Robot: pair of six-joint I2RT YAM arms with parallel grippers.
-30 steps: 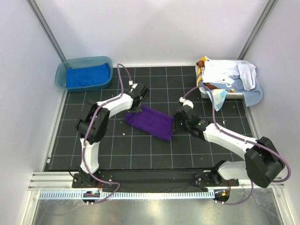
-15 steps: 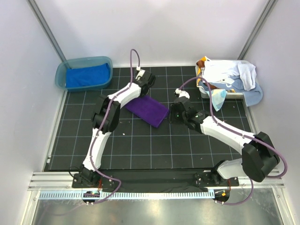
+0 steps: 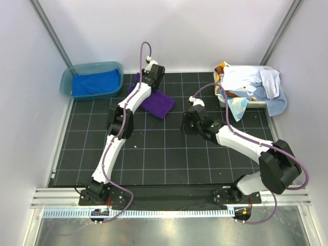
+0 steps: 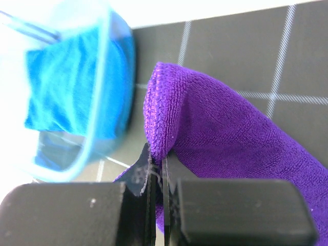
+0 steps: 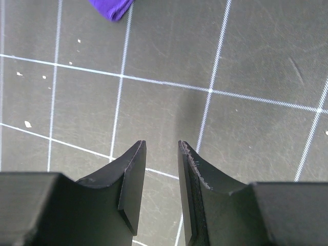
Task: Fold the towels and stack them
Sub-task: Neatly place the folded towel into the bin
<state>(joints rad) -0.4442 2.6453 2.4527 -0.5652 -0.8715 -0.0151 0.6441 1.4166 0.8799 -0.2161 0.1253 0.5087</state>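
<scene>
1. Closest to the arm bases, the black gridded surface point(image 3: 164, 154) is seen running under everything.
2. A bit further out, right of centre, the right end effector point(image 5: 160, 146) is hung low over the surface. Its fingers are spread partway with nothing caught between them, and only grid lines can be made out through the gap.
3. Further back and to the left, the purple towel point(image 3: 161, 104) is found folded over, most of it laid on the surface, near the right end effector but not touched by it.
4. At the towel's far-left edge, the left end effector point(image 4: 156, 154) is pressed together on a raised fold of the purple cloth, so that edge is pinched tight.
5. In the far-left corner, a teal tub point(image 3: 65, 82) is parked just beside the pinched edge, and a blue towel point(image 3: 95, 83) is laid flat inside it.
6. In the far-right corner, a white basket point(image 3: 256, 103) is heaped with more towels. A white one point(image 3: 241, 77) is piled on top, a light blue one point(image 3: 277, 105) is draped over the side, and an orange-brown one point(image 3: 220, 69) is poking out at the left.
</scene>
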